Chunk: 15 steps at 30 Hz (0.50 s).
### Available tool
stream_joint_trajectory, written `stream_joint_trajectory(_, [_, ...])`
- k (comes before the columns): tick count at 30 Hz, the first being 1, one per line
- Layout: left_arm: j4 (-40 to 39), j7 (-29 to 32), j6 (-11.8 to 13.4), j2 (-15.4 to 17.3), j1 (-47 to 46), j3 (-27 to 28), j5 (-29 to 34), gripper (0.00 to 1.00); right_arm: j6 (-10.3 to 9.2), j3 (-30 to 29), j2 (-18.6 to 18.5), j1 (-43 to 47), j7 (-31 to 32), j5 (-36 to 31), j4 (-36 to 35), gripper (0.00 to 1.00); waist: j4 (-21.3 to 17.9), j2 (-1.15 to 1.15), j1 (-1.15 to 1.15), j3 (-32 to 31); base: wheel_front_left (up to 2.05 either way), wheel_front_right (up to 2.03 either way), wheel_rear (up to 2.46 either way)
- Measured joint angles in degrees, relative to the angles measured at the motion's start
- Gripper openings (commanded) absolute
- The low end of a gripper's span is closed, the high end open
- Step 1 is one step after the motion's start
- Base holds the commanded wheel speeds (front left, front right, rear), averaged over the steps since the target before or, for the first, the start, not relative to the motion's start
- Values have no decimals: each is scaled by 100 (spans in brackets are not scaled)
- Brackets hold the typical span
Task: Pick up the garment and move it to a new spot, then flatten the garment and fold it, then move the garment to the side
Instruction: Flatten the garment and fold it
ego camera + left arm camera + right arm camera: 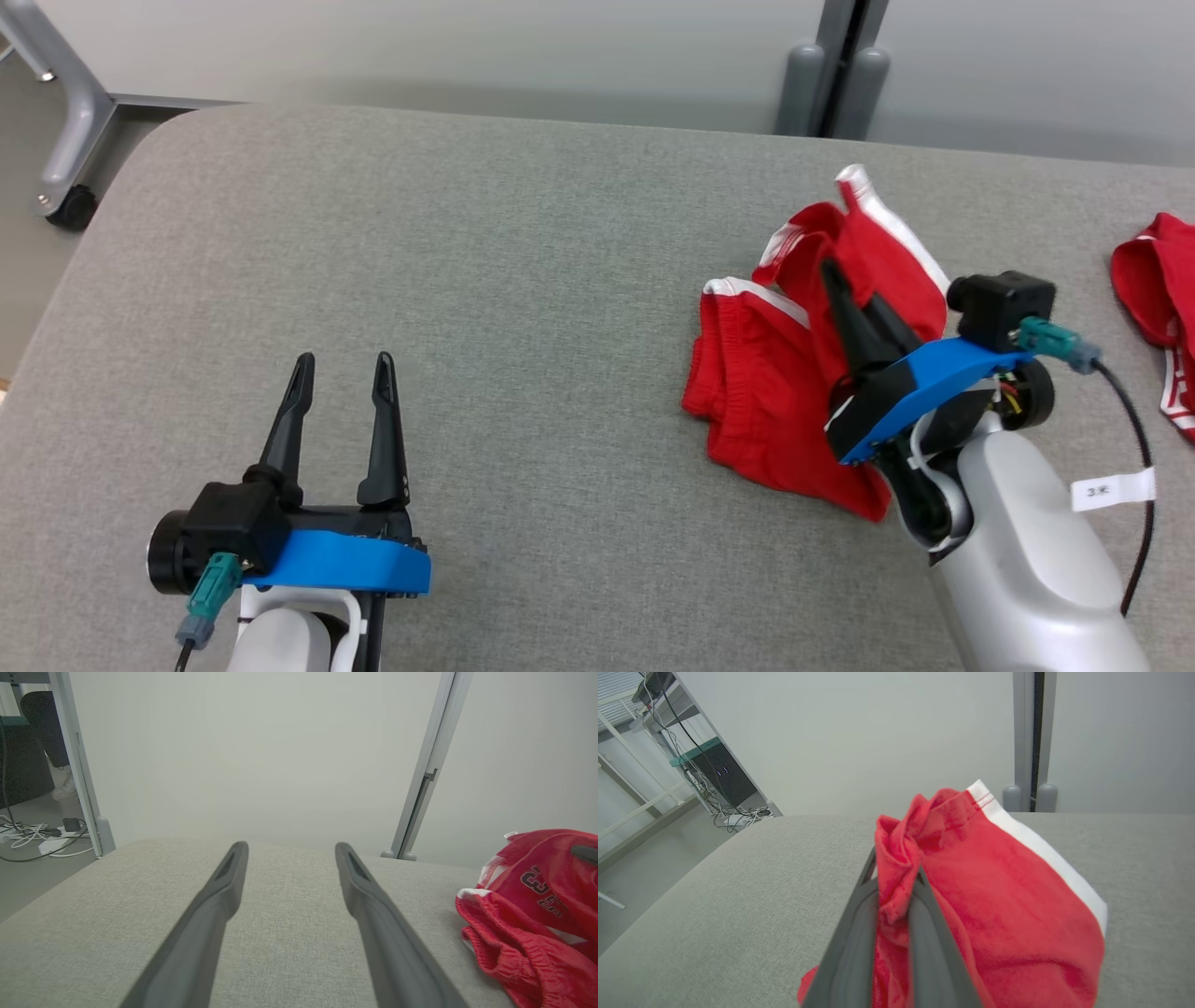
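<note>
Head view: pick-up step is running, with the garment (775, 373) lying at the right of the pad (467, 280).
Right gripper (848, 285) is pinching a red fold, jaws nearly closed, holding one end raised. Left gripper (344, 359) is hovering spread wide, gripping nothing. Next move is probably calling for the right gripper to open and let go of the fold. A second red piece (1158, 280) is lying near; a pale wall (467, 47) and post (831, 84) are standing behind.
</note>
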Motion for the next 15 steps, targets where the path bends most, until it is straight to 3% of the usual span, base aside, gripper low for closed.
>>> stream_joint_trajectory(10, [-24,0,73,0,85,-79,-67,100,0,906,90,542,-271,23,15,0,214,0,0,-22,0,0,0])
stream_joint_trajectory(15, [-60,0,98,-1,127,-53,-84,100,0,1092,93,887,-271,24,-151,0,180,0,0,-35,0,0,0])
